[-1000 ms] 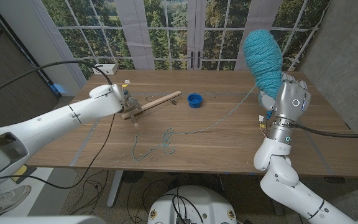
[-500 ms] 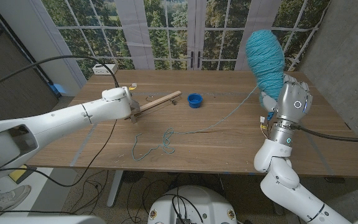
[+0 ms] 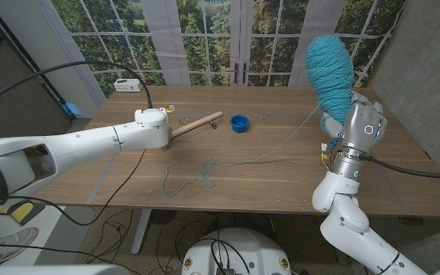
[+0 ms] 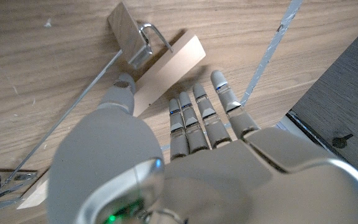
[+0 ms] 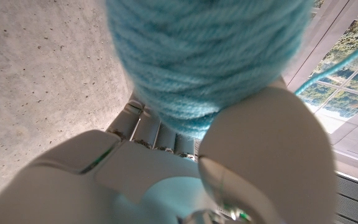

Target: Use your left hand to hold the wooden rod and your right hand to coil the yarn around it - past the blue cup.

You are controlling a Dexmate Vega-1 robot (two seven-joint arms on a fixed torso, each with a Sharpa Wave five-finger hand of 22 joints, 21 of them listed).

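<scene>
The wooden table (image 3: 281, 172) spans the scene, with a window wall on its far side. The left arm reaches in from the left, and its left hand (image 3: 155, 127) is over the near-left end of the wooden rod (image 3: 197, 124). In the left wrist view the left hand (image 4: 185, 149) has its fingers (image 4: 199, 121) extended side by side over the rod (image 4: 166, 71) and the table beside it, the thumb lying along the rod; nothing is clasped, so it holds nothing. The rod lies flat on the far-left part of the table, slanting away to the right, with a metal clip (image 4: 148, 40) on a wood block at one end.

On the right, the right hand (image 3: 361, 122) is raised above the table's right edge and grips a big skein of teal yarn (image 3: 331, 69), which stands up above it. In the right wrist view the fingers and thumb of the right hand (image 5: 229, 168) clasp the yarn (image 5: 210, 56).

A yarn strand (image 3: 281, 145) trails down from the skein across the table to a loose tangle (image 3: 203, 174) near the front middle. The blue cup (image 3: 239, 123) sits just right of the rod's far end, apart from it. A white power strip (image 3: 129, 85) lies at the far-left corner.
</scene>
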